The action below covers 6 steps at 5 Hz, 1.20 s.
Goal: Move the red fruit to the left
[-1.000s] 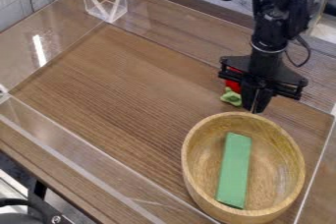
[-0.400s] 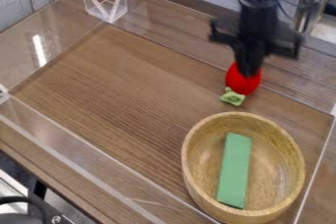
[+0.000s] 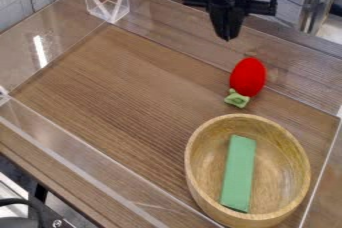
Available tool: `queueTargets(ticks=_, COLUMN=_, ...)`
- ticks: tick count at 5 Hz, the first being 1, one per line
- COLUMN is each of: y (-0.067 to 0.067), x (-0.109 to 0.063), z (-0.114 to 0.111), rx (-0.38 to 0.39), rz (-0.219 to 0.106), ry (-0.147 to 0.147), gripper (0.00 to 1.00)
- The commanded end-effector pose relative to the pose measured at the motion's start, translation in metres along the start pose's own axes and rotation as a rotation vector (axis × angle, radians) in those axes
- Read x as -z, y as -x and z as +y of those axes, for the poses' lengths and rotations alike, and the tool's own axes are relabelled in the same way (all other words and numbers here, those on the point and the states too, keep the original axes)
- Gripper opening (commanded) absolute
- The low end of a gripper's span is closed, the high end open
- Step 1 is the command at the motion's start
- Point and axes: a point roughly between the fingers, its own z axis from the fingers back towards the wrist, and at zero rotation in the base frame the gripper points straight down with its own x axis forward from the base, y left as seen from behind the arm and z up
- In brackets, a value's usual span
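The red fruit point(image 3: 247, 75), a small matte strawberry with its green cap point(image 3: 239, 98) toward the front, lies on the wooden table at the right, just behind the bowl. My gripper point(image 3: 230, 34) hangs at the back of the table, well above and behind the fruit and a little to its left. It touches nothing. Its dark fingers point down, closed together, with nothing between them.
A wooden bowl point(image 3: 201, 172) at the front right holds a flat green block point(image 3: 239, 172). Clear plastic walls point(image 3: 54, 42) run along the left and front of the table. A clear stand point(image 3: 106, 7) sits at the back left.
The gripper was down on the fruit a second ago. It has risen and moved back and left, leaving the fruit on the table at about the same spot.
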Motion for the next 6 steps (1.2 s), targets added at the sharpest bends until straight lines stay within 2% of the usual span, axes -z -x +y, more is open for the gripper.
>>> queueTargets(ticks=1, y=0.004, x=0.003, z=-0.009, rx=0.032, rz=-0.028, ry=0.005, gripper=1.00)
queueTargets(ticks=2, y=0.013, x=0.017, z=-0.017, rx=0.060, rz=-0.014, ry=-0.001, gripper=1.00)
queueTargets(ticks=3, y=0.019, x=0.030, z=-0.033, rx=0.029, rz=-0.006, ry=-0.024, gripper=1.00)
queueTargets(ticks=4, y=0.019, x=0.039, z=-0.047, rx=-0.010, rz=-0.008, ry=-0.041, gripper=1.00)
queueTargets(ticks=5, y=0.012, x=0.025, z=-0.039, rx=-0.024, rz=-0.015, ry=-0.041, gripper=0.00)
queueTargets(ticks=6, y=0.000, x=-0.003, z=-0.027, rx=-0.047, rz=-0.034, ry=-0.021, gripper=0.00)
